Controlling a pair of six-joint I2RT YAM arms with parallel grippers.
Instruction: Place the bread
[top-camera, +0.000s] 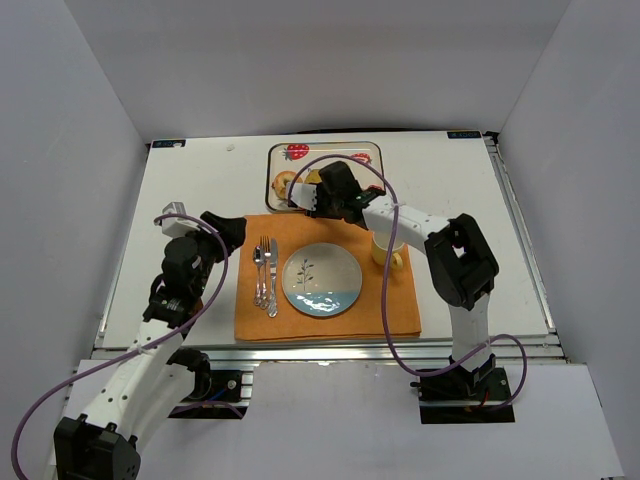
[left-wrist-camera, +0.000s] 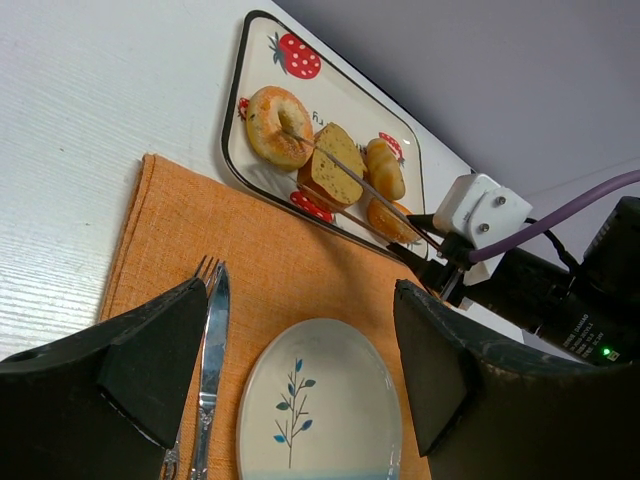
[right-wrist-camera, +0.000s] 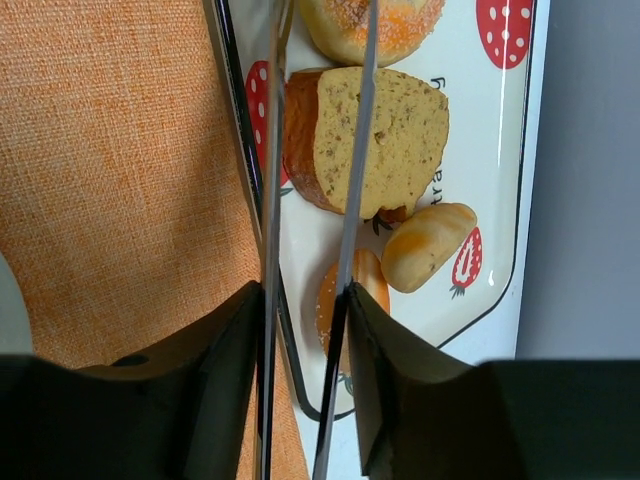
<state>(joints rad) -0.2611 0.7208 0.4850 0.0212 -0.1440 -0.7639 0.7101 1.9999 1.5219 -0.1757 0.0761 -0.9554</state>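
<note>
A brown bread slice (right-wrist-camera: 395, 140) lies on the strawberry-printed tray (right-wrist-camera: 500, 150) with a sugared bagel (left-wrist-camera: 278, 125) and two small rolls (right-wrist-camera: 425, 245). My right gripper (right-wrist-camera: 305, 295) is shut on a pair of thin metal tongs (right-wrist-camera: 358, 170). The tongs' two arms reach out over the slice, one along its crust side and one across its face. I cannot tell whether they touch it. In the top view that gripper (top-camera: 322, 197) sits at the tray's near edge. My left gripper (left-wrist-camera: 300, 330) is open and holds nothing, hanging near the left edge of the orange placemat (left-wrist-camera: 260, 250).
A fork (top-camera: 259, 272) and knife (top-camera: 271, 280) lie left of the leaf-patterned plate (top-camera: 322, 281). A yellow mug (top-camera: 388, 253) stands at the plate's right. The placemat (top-camera: 330, 322) covers the table's near middle. Grey walls enclose the table.
</note>
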